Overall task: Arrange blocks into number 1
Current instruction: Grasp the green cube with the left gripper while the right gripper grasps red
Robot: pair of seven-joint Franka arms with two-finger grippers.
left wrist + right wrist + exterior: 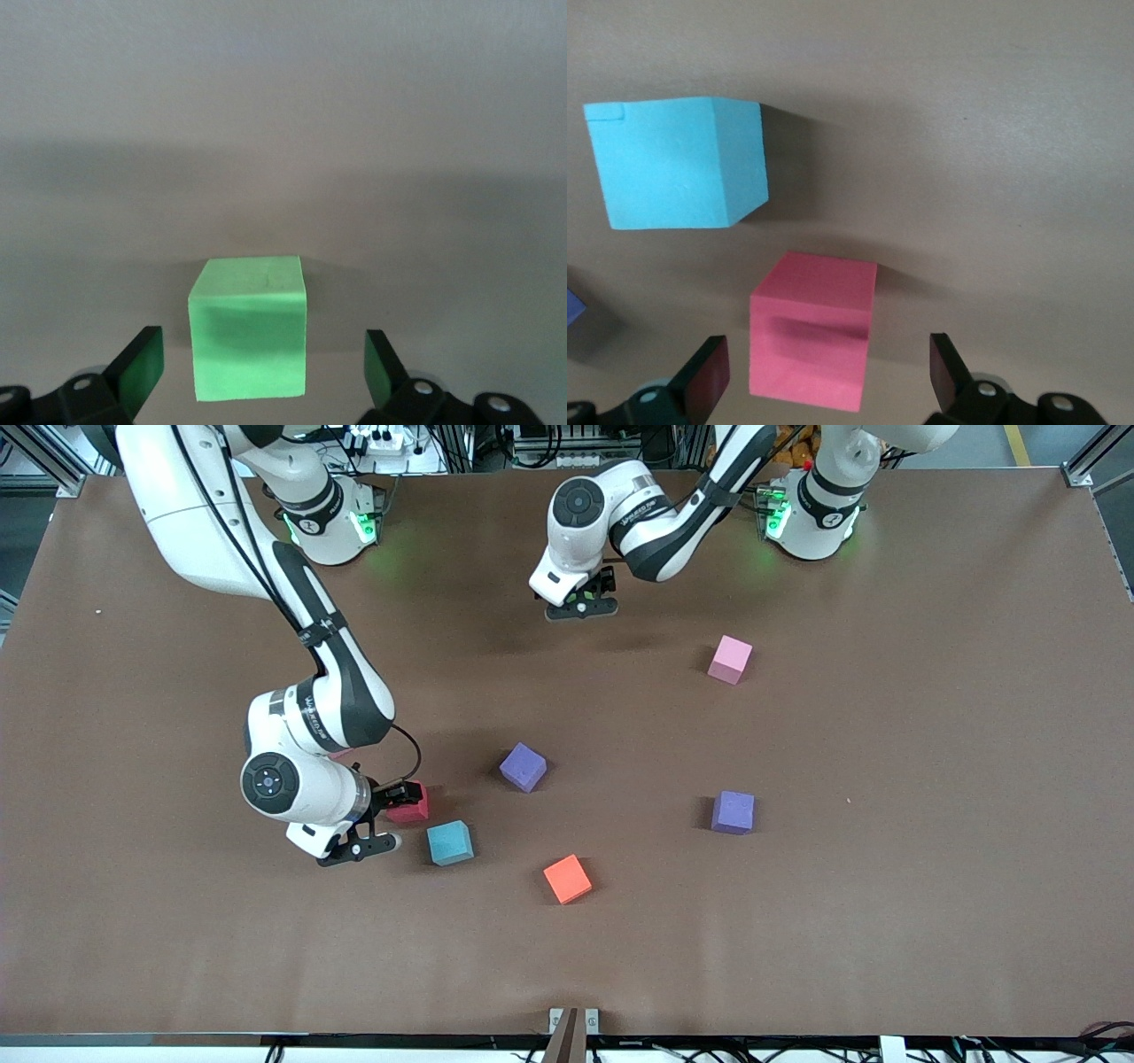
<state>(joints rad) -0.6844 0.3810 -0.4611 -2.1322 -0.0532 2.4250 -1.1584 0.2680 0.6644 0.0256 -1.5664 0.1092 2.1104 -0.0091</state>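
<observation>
My left gripper (582, 600) is open near the robots' bases, and it hides the green block in the front view. In the left wrist view the green block (249, 341) sits on the table between the spread fingers (142, 367), touching neither. My right gripper (385, 821) is open at the red block (409, 804) toward the right arm's end. That red block (813, 341) lies between its fingers (948, 372), with gaps on both sides. The light blue block (450, 842) (678, 164) lies close beside the red one.
Loose on the brown table (886, 921) are a pink block (730, 660), two purple blocks (523, 767) (733, 812) and an orange block (567, 879). A small metal bracket (573, 1020) sits at the table edge nearest the front camera.
</observation>
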